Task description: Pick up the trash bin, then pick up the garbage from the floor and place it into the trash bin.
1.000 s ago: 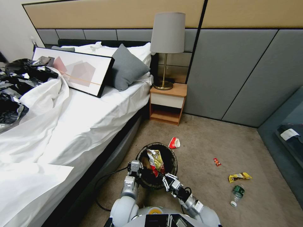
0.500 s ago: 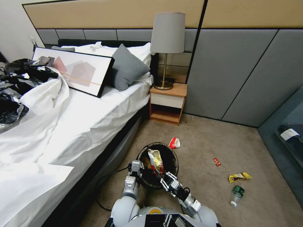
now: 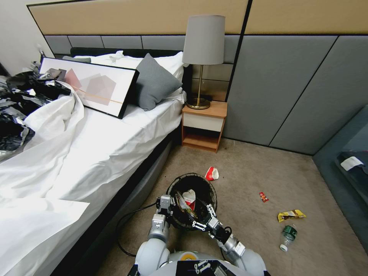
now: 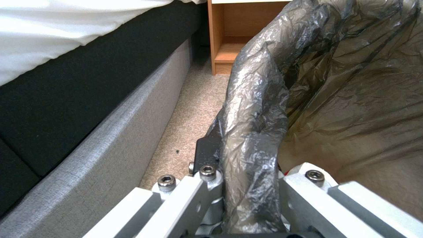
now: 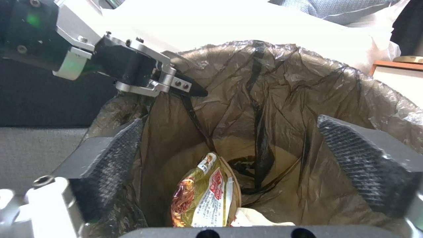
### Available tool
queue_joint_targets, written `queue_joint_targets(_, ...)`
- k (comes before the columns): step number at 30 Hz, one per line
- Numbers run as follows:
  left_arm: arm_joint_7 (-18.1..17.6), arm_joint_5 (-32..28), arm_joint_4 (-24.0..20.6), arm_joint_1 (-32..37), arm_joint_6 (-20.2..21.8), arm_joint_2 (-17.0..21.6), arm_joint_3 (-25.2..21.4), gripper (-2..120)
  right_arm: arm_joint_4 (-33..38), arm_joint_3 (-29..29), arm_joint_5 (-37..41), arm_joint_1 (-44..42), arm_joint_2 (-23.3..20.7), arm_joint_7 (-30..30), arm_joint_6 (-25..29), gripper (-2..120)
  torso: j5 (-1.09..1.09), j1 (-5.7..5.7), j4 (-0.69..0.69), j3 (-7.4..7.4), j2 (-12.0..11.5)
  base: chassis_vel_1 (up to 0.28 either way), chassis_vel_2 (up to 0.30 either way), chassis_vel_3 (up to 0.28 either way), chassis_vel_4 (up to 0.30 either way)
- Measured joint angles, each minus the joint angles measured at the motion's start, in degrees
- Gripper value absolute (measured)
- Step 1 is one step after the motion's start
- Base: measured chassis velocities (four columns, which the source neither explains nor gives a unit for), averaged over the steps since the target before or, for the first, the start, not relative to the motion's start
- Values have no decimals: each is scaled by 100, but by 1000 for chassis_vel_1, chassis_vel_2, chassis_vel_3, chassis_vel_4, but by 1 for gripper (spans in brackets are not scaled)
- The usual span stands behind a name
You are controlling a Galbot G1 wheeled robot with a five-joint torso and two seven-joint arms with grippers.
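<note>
The trash bin (image 3: pixel 190 176), lined with a black bag, hangs just above the carpet beside the bed. My left gripper (image 3: pixel 165 203) is shut on its rim (image 4: pixel 260 109). My right gripper (image 3: pixel 202 217) stands open over the bin's near side, its pads (image 5: pixel 119 155) wide apart with nothing between them. A yellow-and-red snack wrapper (image 5: pixel 203 198) and a red-and-white cup (image 3: pixel 189 197) lie inside the bin. More garbage lies on the floor: a red-and-white cup (image 3: pixel 211 173), a small red wrapper (image 3: pixel 263 197), a yellow wrapper (image 3: pixel 291 215) and a small bottle (image 3: pixel 287 235).
The bed (image 3: pixel 99 153) runs close along my left, with my left arm's black cable (image 3: pixel 126 222) looping out towards it. A nightstand (image 3: pixel 203 126) with a lamp stands ahead. A blue sofa (image 3: pixel 352 168) borders the right. Open carpet lies between them.
My right gripper has opened and let go of the snack wrapper, which has dropped from upright to lying lower in the bin. The left gripper and the bin have stayed put.
</note>
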Motion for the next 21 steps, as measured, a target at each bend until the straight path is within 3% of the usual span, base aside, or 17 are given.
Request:
queue_joint_targets(10, -4, -3, 5, 5, -8, 18, -21, 1, 636, 174, 44, -222, 5, 228, 119, 100, 0, 0, 0, 0, 0, 0, 0, 0, 0)
queue_joint_targets(13, -5, -4, 30, 4, -12, 17, -25, 1, 1065, 289, -7, -334, 70, 723, 140, 100, 0, 0, 1, 0, 0, 0, 0, 0, 0)
queue_joint_targets(15, -6, -7, 31, 4, -16, 20, -29, 1, 1479, 499, -279, -424, 190, 1587, 117, 100, -3, 0, -1, 0, 0, 0, 0, 0, 0)
queue_joint_targets(21, -8, -16, 5, 5, -17, 27, -42, 1, 1764, 775, -503, -443, 244, 2599, -305, 100, 0, 0, 0, 0, 0, 0, 0, 0, 0)
